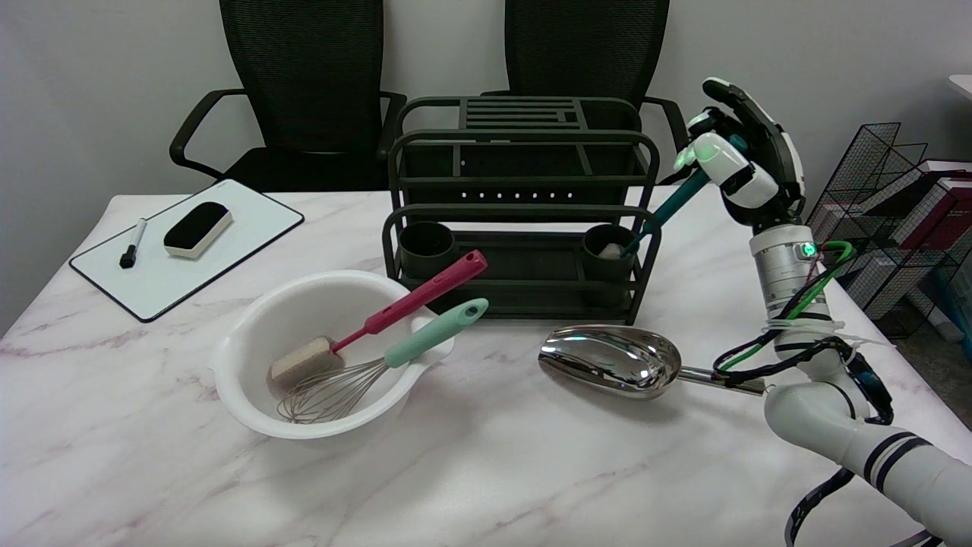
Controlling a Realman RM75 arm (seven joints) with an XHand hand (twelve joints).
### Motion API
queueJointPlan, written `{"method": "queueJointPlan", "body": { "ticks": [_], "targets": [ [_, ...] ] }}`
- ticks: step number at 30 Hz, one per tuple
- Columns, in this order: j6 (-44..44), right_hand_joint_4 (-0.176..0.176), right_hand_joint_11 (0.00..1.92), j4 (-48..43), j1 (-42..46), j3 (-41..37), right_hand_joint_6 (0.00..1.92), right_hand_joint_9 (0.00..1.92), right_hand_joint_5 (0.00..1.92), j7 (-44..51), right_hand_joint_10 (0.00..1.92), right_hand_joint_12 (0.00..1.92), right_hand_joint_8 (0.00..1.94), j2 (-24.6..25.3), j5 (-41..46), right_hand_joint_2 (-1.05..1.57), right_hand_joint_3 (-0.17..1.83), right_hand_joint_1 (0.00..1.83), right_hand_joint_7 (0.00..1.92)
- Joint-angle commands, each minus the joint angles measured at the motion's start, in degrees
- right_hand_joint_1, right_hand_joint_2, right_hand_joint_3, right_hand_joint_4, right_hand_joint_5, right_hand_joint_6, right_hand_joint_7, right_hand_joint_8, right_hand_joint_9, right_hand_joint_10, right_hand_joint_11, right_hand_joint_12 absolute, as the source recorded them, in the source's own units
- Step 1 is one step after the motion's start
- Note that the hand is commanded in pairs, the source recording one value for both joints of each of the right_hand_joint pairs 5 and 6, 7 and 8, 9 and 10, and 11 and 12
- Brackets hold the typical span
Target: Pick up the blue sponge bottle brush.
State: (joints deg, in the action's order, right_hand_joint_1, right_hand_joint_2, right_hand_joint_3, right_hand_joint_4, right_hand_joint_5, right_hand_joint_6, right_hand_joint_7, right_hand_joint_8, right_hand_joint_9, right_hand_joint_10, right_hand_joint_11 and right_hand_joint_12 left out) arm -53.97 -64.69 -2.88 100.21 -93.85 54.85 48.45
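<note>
The blue sponge bottle brush [668, 209] has a teal-blue handle and a pale sponge head. It leans to the right out of the right cup [607, 252] of the dark green rack [524, 205], sponge end down in the cup. My right hand [740, 163] is raised beside the rack's right end, at the top of the handle. Its fingers wrap the handle's upper end, which shows between them. The rest of the grip is hidden by the hand.
A shiny metal scoop [615, 362] lies in front of the rack. A white bowl [319, 357] at centre left holds a red sponge brush [395, 311] and a mint-handled whisk [380, 365]. A whiteboard [190, 247] with eraser and marker lies far left. A wire basket [904, 220] stands off the table's right.
</note>
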Motion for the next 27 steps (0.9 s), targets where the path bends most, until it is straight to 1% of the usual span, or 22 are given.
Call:
{"method": "queueJointPlan", "body": {
  "ticks": [1, 4, 8, 11, 15, 19, 22, 24, 27],
  "targets": [
    [0.03, 0.000, 1.26, -0.32, 0.67, -0.01, 0.64, 1.32, 0.64, 0.00, 1.32, 1.26, 1.05, 0.12, 0.11, 0.27, 0.81, 1.15, 1.05],
    [0.13, 0.000, 1.20, -0.32, 0.53, 0.38, 0.65, 1.29, 0.65, 0.00, 1.29, 1.20, 1.04, 0.12, 0.11, 0.27, 0.87, 1.12, 1.04],
    [0.13, 0.000, 1.13, -0.40, 0.01, 1.25, 0.65, 1.25, 0.65, 0.00, 1.25, 1.13, 1.04, 0.12, 0.11, 0.25, 0.89, 1.10, 1.04],
    [0.13, 0.000, 1.03, -0.46, -0.49, 2.09, 0.65, 1.21, 0.65, 0.00, 1.21, 1.03, 1.04, 0.04, 0.11, 0.23, 0.90, 1.10, 1.04],
    [0.29, 0.000, 0.81, -1.22, -0.93, 3.03, 0.65, 1.13, 0.65, 0.00, 1.13, 0.81, 1.03, -0.05, 0.11, 0.19, 0.92, 1.09, 1.03],
    [0.29, 0.000, 0.74, -2.46, -0.64, 3.33, 0.65, 1.08, 0.65, 0.00, 1.08, 0.74, 1.03, 0.17, 0.11, 0.17, 0.94, 1.09, 1.03],
    [0.29, 0.000, 0.73, -3.30, -0.47, 3.81, 0.65, 1.06, 0.65, 0.00, 1.06, 0.73, 1.03, 0.19, 0.11, 0.17, 0.94, 1.09, 1.03],
    [0.29, 0.000, 0.76, -3.65, -0.32, 3.91, 0.65, 1.06, 0.65, 0.00, 1.06, 0.76, 1.03, 0.19, 0.11, 0.17, 0.94, 1.09, 1.03],
    [0.29, 0.000, 1.02, -4.12, -0.07, 4.01, 0.65, 1.12, 0.65, 0.00, 1.12, 1.02, 1.03, 0.27, 0.11, 0.21, 0.91, 1.09, 1.03]
  ]
}}
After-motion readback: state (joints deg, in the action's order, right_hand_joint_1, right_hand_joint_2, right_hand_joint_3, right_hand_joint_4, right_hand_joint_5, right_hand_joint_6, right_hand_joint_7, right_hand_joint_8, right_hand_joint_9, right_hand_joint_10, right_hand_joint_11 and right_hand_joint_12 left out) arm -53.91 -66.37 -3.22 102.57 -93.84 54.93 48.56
